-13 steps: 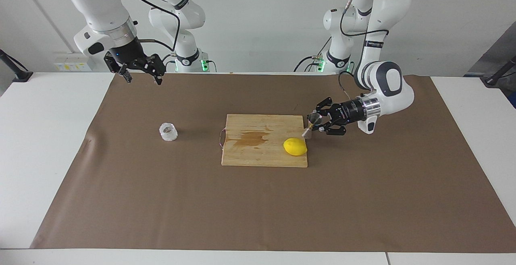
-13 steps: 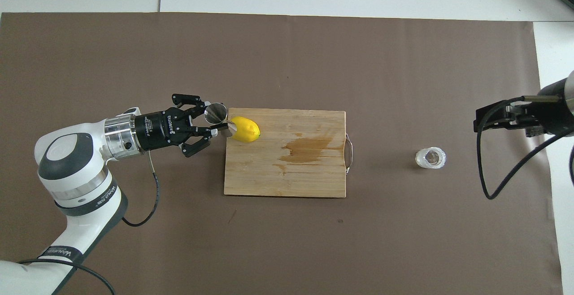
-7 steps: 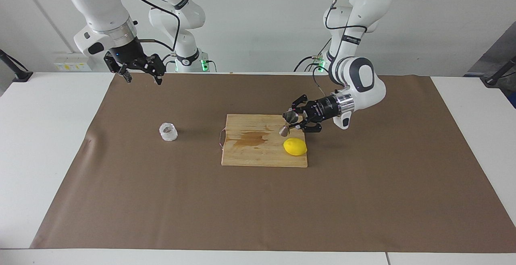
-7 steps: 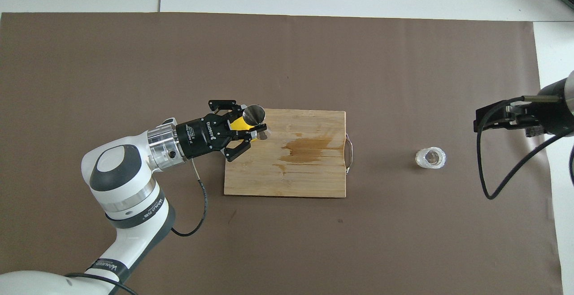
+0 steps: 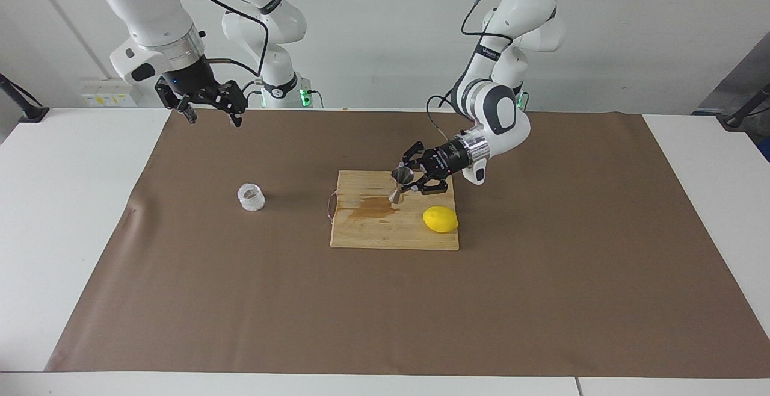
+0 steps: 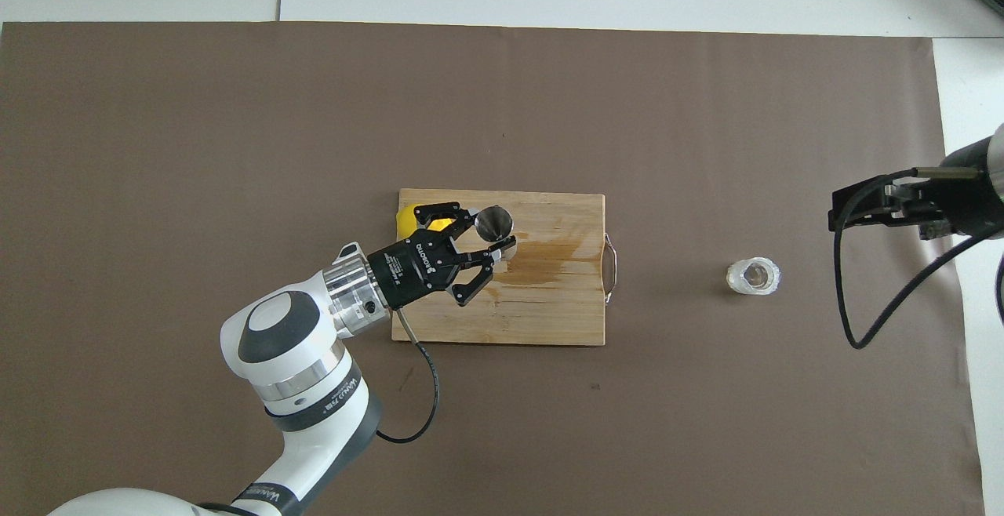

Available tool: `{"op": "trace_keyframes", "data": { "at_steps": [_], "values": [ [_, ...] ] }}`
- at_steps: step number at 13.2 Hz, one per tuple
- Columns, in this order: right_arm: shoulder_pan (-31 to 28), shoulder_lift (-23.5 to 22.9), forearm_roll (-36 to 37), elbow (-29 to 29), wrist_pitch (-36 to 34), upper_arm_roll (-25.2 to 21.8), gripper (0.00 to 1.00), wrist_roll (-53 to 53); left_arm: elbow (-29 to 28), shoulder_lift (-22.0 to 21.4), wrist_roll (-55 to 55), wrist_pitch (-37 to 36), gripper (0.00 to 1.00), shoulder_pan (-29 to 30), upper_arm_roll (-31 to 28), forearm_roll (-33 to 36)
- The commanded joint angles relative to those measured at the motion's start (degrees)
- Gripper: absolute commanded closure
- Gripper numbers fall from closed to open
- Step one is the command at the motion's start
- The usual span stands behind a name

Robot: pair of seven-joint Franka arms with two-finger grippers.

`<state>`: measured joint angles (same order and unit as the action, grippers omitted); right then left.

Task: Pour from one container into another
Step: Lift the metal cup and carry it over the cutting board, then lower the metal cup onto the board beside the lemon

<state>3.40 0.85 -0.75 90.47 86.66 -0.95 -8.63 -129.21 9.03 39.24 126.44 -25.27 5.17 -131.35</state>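
Over the pale wooden cutting board (image 5: 394, 227), the left claw (image 5: 404, 184) is clamped on the shiny steel hourglass jigger (image 5: 399, 183). Tilting could spill it. At three o'clock stands the clear faceted cup (image 5: 251, 197), with open brown mat between. Waiting at the table's edge, the right claw (image 5: 209, 111) is spread wide, empty.

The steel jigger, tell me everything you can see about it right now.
The jigger is a small shiny steel hourglass, two cones joined at a narrow waist. The left gripper is shut on that waist, holding it roughly upright in the air over the wooden cutting board, above the brown stain. Its upper cone opens upward; from overhead nothing can be made out inside. Only the gripper's fingers touch it.
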Motion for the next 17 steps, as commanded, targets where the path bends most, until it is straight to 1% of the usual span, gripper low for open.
{"op": "trace_keyframes", "data": {
  "at_steps": [1, 2, 8, 13, 17],
  "values": [
    [-0.15, 0.38, -1.54, 0.23, -0.52, -0.45, 0.00, 1.25, -0.08, 1.16, -4.77, 1.00, 1.00, -2.06, -0.78, -4.33],
    [-0.15, 0.38, -1.54, 0.23, -0.52, -0.45, 0.00, 1.25, -0.08, 2.30, -6.88, 0.91, 1.00, -2.76, -0.43, -5.83],
    [-0.15, 0.38, -1.53, 0.23, -0.61, -0.45, 0.00, 1.25, 0.27, 4.59, -9.35, 0.91, 1.00, -3.91, 0.19, -7.69],
    [-0.15, 0.38, -1.53, 0.23, -0.52, -0.45, 0.00, 1.25, 0.27, 5.82, -9.98, 0.91, 1.00, -3.91, 0.27, -7.87],
    [-0.15, 0.38, -1.53, 0.23, -0.61, -0.45, 0.00, 1.25, 0.27, 6.00, -9.98, 0.91, 1.00, -4.00, 0.28, -7.87]
  ]
}}
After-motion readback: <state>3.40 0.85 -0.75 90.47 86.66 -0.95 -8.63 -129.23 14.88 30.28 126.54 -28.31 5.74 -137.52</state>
